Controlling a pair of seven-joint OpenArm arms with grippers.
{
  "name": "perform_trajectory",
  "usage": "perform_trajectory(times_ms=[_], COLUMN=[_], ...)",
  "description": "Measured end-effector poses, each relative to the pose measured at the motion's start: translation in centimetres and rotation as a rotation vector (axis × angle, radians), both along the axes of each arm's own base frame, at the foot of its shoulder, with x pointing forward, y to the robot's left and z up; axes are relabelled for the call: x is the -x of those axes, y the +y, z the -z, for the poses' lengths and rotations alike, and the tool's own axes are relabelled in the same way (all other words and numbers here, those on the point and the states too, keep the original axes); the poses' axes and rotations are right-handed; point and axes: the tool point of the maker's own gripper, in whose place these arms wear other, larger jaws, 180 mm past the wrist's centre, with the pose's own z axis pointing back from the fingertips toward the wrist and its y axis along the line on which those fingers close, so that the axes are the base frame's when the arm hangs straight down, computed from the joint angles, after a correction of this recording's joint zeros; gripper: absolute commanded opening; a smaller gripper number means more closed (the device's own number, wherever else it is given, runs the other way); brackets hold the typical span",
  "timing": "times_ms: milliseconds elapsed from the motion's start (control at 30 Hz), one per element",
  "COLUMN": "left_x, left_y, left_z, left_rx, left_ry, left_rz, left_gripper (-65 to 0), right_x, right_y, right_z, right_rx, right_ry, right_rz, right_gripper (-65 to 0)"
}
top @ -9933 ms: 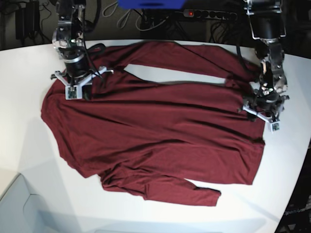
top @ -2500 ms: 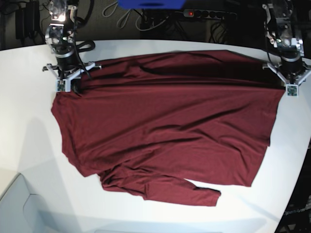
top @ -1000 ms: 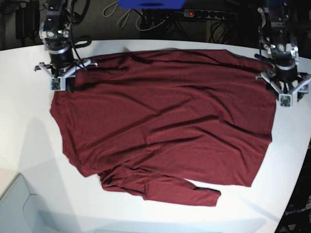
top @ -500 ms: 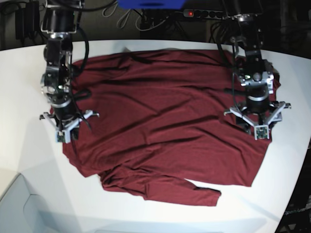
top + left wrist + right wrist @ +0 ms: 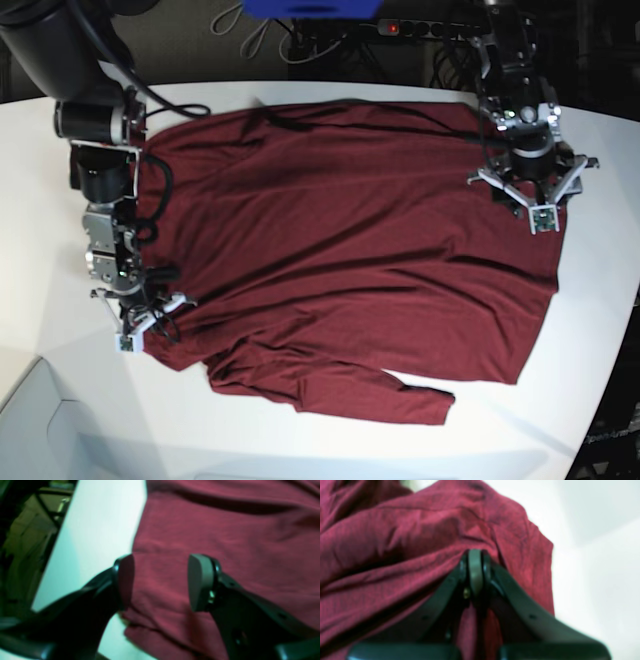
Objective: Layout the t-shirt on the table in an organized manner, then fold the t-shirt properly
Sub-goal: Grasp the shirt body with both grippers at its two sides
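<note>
Pinching the t-shirt [image 5: 350, 250] near its hem corner, our right gripper [image 5: 475, 572] has fingers pressed together on cloth. The left gripper [image 5: 160, 580] hangs spread above it, on the table [image 5: 300, 440]. Soft, light fabric; we judge edges grip best.

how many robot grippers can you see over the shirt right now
2. The right gripper is shut at the t-shirt's edge on the base view's left, cloth bunched around its jaws. The left gripper hangs open above the shirt near its opposite edge.
</note>
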Motion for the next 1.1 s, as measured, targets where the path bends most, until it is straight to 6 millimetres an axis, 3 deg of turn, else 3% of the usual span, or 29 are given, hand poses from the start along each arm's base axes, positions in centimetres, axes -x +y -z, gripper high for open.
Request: perform_trajectory(times_ms=[133,233,400,667,833,933,1100], left_x=[1.3,1.1,1.5,-3.3,-6.0,-7.1,-6.2], left_y=[1.2,1.0,0.9,0.5,-0.1,-1.0,-1.9], left_z=[0.4,0.2,0.7,-3.1,-4.4,-2.8,1.4], left_rx=[-0.008,-0.008,0.000,0.006,0.037,0.061,0.097], left_ry=[0.026,0.011,0.028,-0.110,-0.171,-0.137,-0.021], left_rz=[-0.035,-0.029,-0.033,-0.026,-0.033,-0.008,0.002], left_gripper=[-31.9,-31.9,-31.9,-31.9,-31.9,-31.9,-31.9], right_x=[-0.1,-0.4,-0.1,-0.3,-0.4,-0.3,0.4], right_y=[-0.8,-1.2,-4.1,-4.2,-4.2,-4.3,-4.4], right_z=[0.0,-0.3,-0.6,-1.7,-2.0,-2.0,-3.3], right_rx=[-0.011,0.001,0.110,0.129,0.129,0.129,0.161], right_ry=[-0.078,-0.096,-0.088,-0.190,-0.204,-0.204,-0.274], right_rz=[0.023,0.040,0.159,0.156,0.159,0.161,0.144], right_gripper=[-65.0,-65.0,-65.0,-65.0,-65.0,-65.0,-65.0])
